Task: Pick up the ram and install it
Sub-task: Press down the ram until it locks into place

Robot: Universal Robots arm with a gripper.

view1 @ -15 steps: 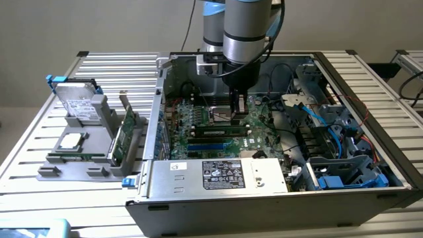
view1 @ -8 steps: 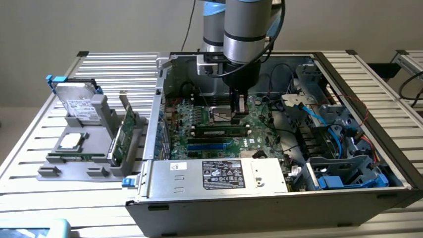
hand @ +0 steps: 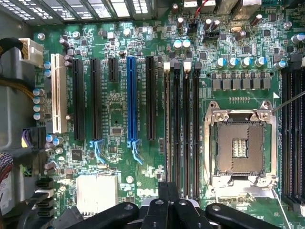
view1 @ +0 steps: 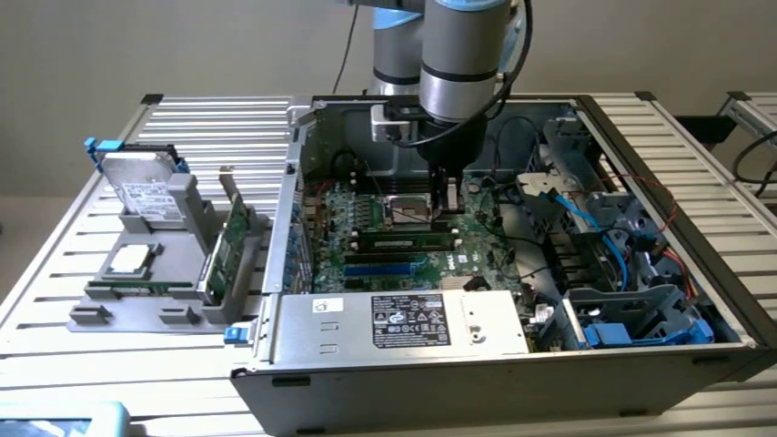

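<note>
looking into the open pc case (view1: 486, 391) on the slatted desk (view1: 73, 300): the arm (view1: 459, 64) comes down from above, its upper part cut off by the frame edge. jaws sit low over the motherboard (view1: 346, 218), just beside the empty cpu socket (view1: 407, 212). jaws are pressed together; in the wrist view the black fingers (hand: 165, 191) meet with no gap. can't tell if anything thin is pinched there, since the tips are dark on dark in the exterior view.

the ram (view1: 407, 242) stands in one of the memory slots, on the near side of the socket in the exterior view, close to the jaws. can't make out if it's fully seated or if the end latches are closed. its label is too small to read. in the wrist view a thin strip runs along the memory slot nearest the black expansion slots. possibly that stick edge-on, not certain.

outside the case, towards the exterior view's left, a grey holder (view1: 122, 314) carries a hard drive (view1: 144, 189), a square silver chip (view1: 134, 259) and a green expansion card (view1: 231, 244) on edge.
</note>
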